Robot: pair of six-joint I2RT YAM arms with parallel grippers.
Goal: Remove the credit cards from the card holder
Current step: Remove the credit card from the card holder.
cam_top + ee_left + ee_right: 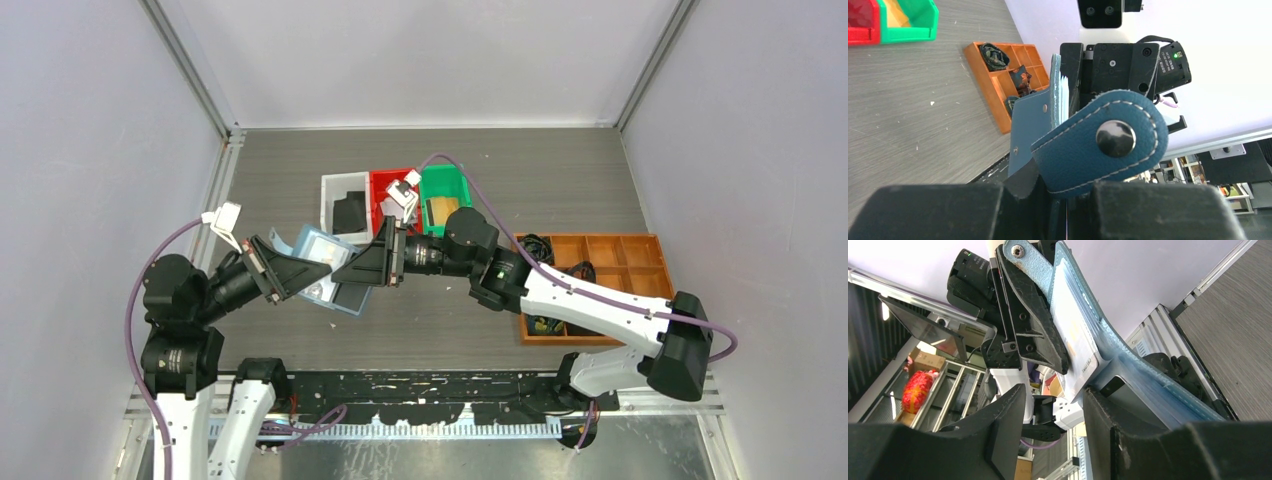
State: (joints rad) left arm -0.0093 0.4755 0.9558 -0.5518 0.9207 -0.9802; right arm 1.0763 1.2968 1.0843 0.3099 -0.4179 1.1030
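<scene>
The card holder (pixel 318 246), a blue wallet, hangs open in the air above the table. My left gripper (pixel 318 270) is shut on it. In the left wrist view its snap tab (pixel 1108 142) and blue panel (pixel 1030 125) stick out from between my left gripper's (pixel 1068 192) fingers. My right gripper (pixel 340 273) faces it, open. In the right wrist view a pale silver-grey card (pixel 1073 325) sticks out of the wallet (pixel 1148 385), its lower corner by the right finger (pixel 1118 430) of my right gripper (pixel 1054 392). A black card (pixel 348 212) lies in the white bin, a gold card (pixel 440 210) in the green bin.
White (pixel 335 190), red (pixel 384 192) and green (pixel 448 185) bins stand side by side at the table's middle back. An orange divided tray (pixel 610 262) with coiled black cables is at the right. It also shows in the left wrist view (pixel 998 75).
</scene>
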